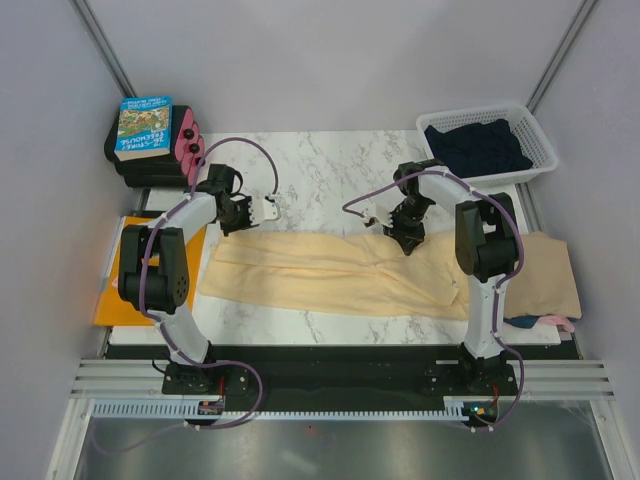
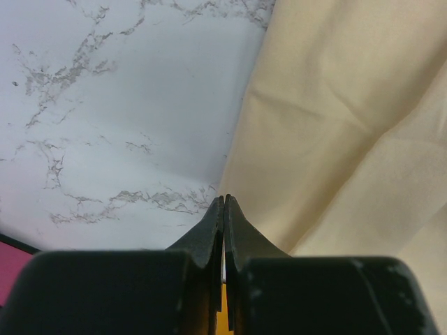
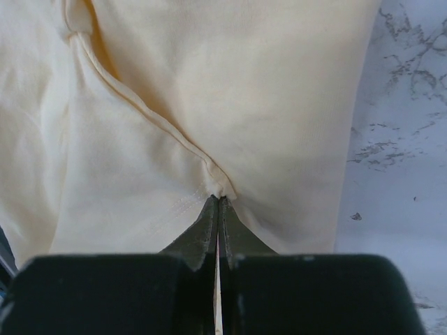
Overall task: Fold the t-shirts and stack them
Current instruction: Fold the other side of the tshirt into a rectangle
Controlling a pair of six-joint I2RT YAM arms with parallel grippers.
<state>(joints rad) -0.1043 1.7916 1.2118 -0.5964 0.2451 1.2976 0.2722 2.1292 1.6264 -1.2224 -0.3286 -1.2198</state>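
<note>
With the pale yellow t-shirt (image 1: 330, 275) spread across the table (image 1: 320, 165), our right fingers (image 3: 204, 230) pinched shut on a seam and our left fingers (image 2: 209, 234) shut at its edge, perhaps gripping nothing, any lift risks dragging it lopsided.

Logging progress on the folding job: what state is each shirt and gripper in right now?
yellow t-shirt: spread across the table, creased
navy t-shirt: heaped in basket
tan t-shirt: lying flat, right table edge
pink t-shirt: mostly hidden under tan t-shirt
left gripper: shut, empty
right gripper: shut on yellow t-shirt
</note>
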